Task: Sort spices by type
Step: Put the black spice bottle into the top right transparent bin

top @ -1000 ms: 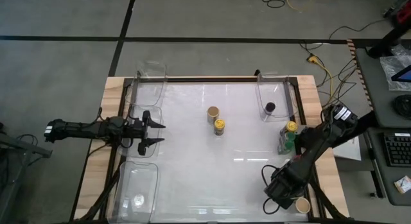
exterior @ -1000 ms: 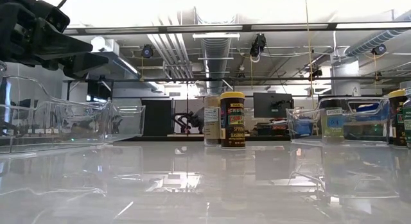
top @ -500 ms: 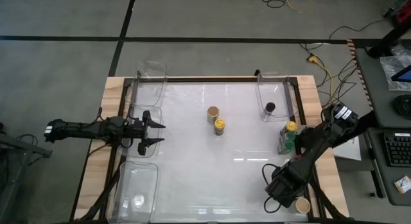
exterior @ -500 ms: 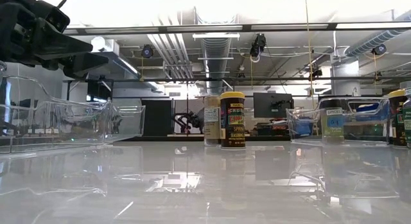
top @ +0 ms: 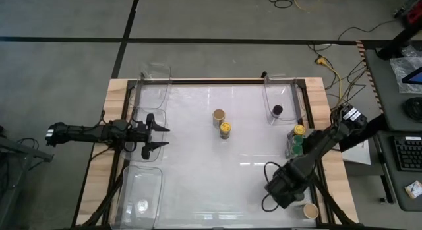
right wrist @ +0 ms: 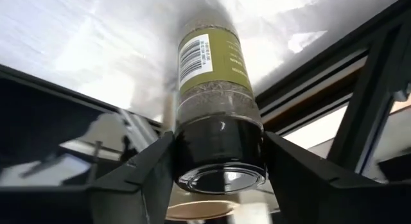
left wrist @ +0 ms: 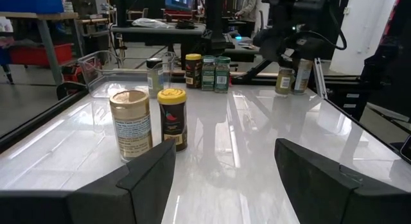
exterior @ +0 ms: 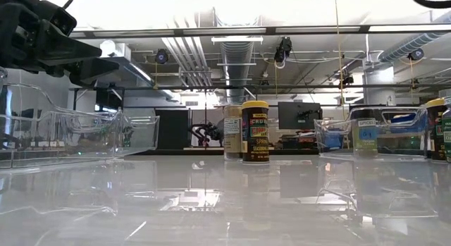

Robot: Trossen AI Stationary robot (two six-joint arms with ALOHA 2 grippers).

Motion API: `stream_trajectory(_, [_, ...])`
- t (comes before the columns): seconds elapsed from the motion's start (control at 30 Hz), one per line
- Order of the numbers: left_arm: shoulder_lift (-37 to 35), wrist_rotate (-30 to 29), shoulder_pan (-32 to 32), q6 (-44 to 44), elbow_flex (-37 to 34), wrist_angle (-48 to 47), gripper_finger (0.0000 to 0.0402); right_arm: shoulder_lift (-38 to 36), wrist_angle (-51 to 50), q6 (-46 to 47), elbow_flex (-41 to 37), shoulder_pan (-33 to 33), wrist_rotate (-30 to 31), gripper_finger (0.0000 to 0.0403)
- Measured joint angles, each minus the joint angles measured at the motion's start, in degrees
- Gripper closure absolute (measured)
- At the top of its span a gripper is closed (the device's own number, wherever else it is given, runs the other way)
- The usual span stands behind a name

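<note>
My right gripper [top: 277,187] is at the table's near right, shut on a black-lidded spice jar [right wrist: 212,76] with an olive label; the high view hides the jar under the gripper. A tan-lidded jar [top: 310,210] stands beside it at the near right corner. Mid-table stand a tan-lidded jar [top: 219,115] and a yellow-lidded jar [top: 225,130]. A black-lidded jar [top: 277,111] stands in the far right bin. Yellow-lidded [top: 299,131] and green-lidded [top: 295,145] jars stand at the right edge. My left gripper [top: 155,136] waits open at the left edge. My right gripper pinches the jar's black lid [right wrist: 186,153] between its two fingers [right wrist: 151,176], one on each side. The fingers come from above, pointing down. The jar stays upright below them, lid toward the wrist; whether its base is clear of the table cannot be told.
Clear plastic bins stand at the far left [top: 153,75], near left [top: 142,190] and far right [top: 280,98]. The white tabletop [top: 198,171] lies bare between the middle jars and the near edge. A wooden frame [top: 109,124] rims the table.
My right gripper has moved toward the table's left and a little toward the far edge, away from the tan-lidded jar at the near right corner. That jar has stayed in place.
</note>
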Motion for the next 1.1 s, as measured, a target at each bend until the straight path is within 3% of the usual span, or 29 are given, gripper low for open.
stream_trajectory(0.17, [0.0,0.0,0.0,0.0,0.0,0.0,0.0151,-0.1,0.0,2.8,1.5,-3.8,0.1,0.0195])
stream_trajectory(0.4, [0.0,0.0,0.0,0.0,0.0,0.0,0.0151,-0.1,4.0,16.6,1.8,-8.0,0.3,0.0196])
stream_trajectory(0.83, [0.0,0.0,0.0,0.0,0.0,0.0,0.0151,-0.1,12.1,17.6,0.2,-9.7,2.1,0.0200])
stream_trajectory(1.1, [0.0,0.0,0.0,0.0,0.0,0.0,0.0151,0.0,12.1,14.9,-1.4,-9.7,2.1,0.0151])
